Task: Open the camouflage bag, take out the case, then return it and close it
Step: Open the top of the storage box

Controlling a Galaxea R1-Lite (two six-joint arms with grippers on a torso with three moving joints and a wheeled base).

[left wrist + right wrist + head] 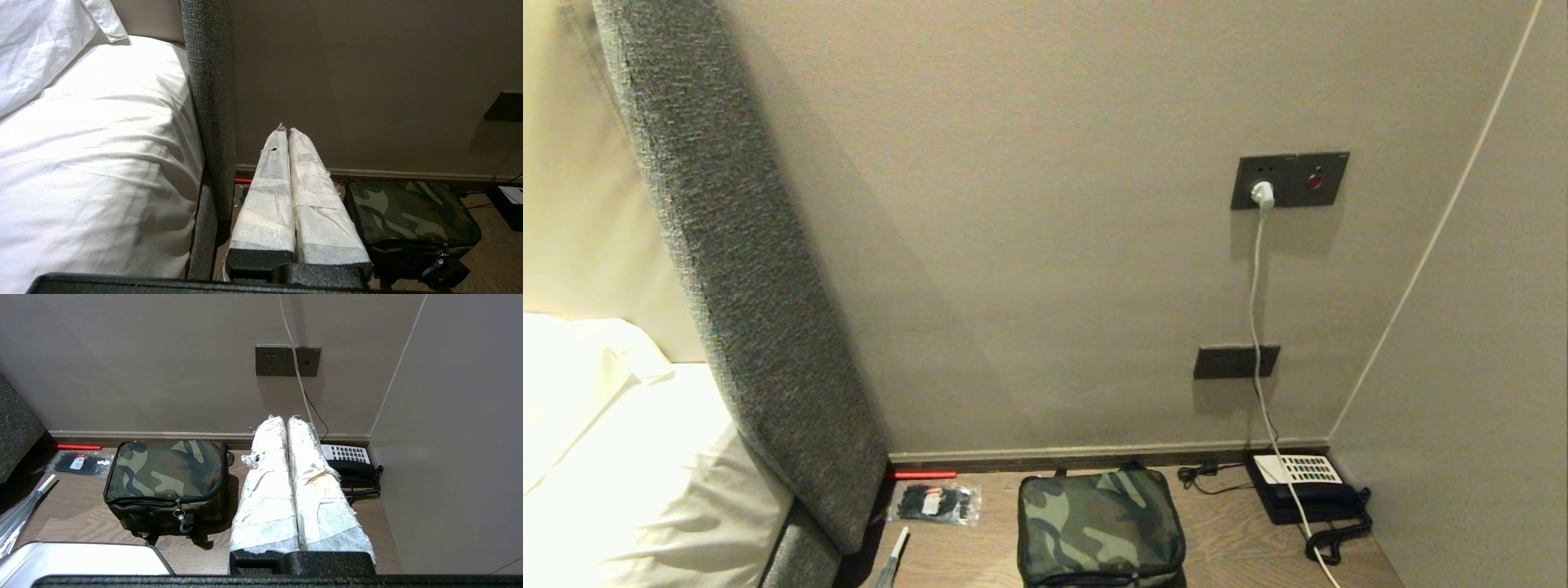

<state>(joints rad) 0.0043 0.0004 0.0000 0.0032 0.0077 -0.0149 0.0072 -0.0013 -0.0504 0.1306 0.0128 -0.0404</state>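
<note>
Now, stage: nothing begun, zip of camouflage bag (165,477) fully closed.
Left gripper (284,130): pressed together, holding nothing, wrapped in white padding, raised above the bedside shelf (81,514).
Right gripper (284,418): pressed together as well, empty, same white wrapping.
Bag, from right gripper: to its left and lower, well apart, resting flat on the shelf.
Bag, from left gripper: just to its right and below, not touching.
Zip pull (179,516): hanging on the front side of the bag, the side nearest to both grippers.
Case: not visible, probably inside the closed bag.
Telephone (349,463): behind and below the right gripper, with white cable (298,371) running up to the wall socket.
Packet of black items (79,463): far to the left of the right gripper, beyond the bag.
Risk one: thick padded fingers missing the small pull, because of little space around it.
Risk two: soft bag sliding or tipping on the smooth wood while pulling the zip, if not held by the other gripper.
Risk three: right gripper catching the cable or the telephone cord when descending.
</note>
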